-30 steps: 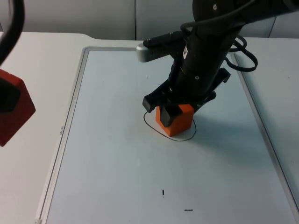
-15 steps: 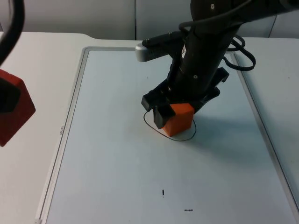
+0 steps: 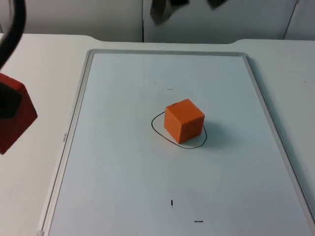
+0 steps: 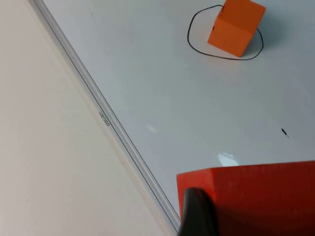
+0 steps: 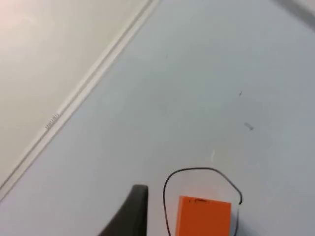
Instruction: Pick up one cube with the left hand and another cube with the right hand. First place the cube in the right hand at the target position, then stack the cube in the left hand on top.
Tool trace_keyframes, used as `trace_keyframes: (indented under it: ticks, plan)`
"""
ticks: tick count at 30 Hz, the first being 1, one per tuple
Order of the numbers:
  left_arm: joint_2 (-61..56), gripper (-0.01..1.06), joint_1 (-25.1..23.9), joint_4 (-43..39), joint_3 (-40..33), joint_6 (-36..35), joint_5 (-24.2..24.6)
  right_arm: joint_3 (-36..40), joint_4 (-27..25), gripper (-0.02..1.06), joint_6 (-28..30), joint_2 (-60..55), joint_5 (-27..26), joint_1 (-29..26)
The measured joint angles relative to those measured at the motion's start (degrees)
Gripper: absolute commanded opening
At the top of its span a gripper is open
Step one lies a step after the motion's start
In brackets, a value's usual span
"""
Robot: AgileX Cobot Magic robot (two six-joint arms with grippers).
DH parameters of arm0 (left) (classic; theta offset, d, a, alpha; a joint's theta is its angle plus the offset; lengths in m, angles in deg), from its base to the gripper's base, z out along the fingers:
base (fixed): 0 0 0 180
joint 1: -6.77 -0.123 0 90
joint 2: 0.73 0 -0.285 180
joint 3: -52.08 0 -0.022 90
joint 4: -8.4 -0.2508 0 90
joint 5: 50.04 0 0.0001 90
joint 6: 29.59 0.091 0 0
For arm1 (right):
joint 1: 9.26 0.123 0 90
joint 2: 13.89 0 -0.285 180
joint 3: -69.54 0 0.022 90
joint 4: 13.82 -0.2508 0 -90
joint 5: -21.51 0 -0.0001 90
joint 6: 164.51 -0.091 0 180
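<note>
- Red cube [image 3: 15, 115] sits clamped in the left hand [image 3: 7, 101] at the left edge of the top view, held above the bench [image 3: 44, 73] and just outside the whiteboard's frame; a black fingertip [image 4: 197, 214] presses on the cube's near face in the left wrist view.
- Black fingertip [image 5: 130, 211] of the right hand stands in the right wrist view, raised over the board and short of the orange cube; whether that hand is released or clenched cannot be told. In the top view a blurred dark bit of the right arm [image 3: 165, 9] shows at the upper edge, well apart from the cube.
- Orange cube [image 3: 184, 121] rests alone on the whiteboard [image 3: 123, 172], inside the hand-drawn black ring [image 3: 156, 132], turned so one corner faces forward; nothing touches it.
- The whiteboard lies flat on the bench, with a silver frame [image 3: 74, 123] and a few small dark marks near its front.
</note>
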Motion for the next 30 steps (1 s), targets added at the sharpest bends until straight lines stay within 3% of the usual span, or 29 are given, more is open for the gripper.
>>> trace_keyframes:
  ticks: [6, 11, 21, 30]
  plan:
    - [0.0, 0.19, 0.0, 0.0, 0.0, 0.0, 0.0, 0.1, 0.1, 0.97, 1.6, 12.5, 2.6, 1.2]
    - [0.0, 0.19, 0.0, 0.0, 0.0, 0.0, 0.0, 5.8, 0.5, 0.97, 1.8, 25.0, 1.6, 1.4]
    - [0.0, 0.19, 0.0, -0.2, 0.0, 0.0, -0.3, 31.5, 0.5, 0.97, 1.1, 54.9, -2.3, 1.4]
    - [0.0, 0.19, 0.0, -0.2, 0.0, 1.2, -4.8, 44.3, 0.5, 0.97, -2.0, 73.8, -3.4, 1.4]
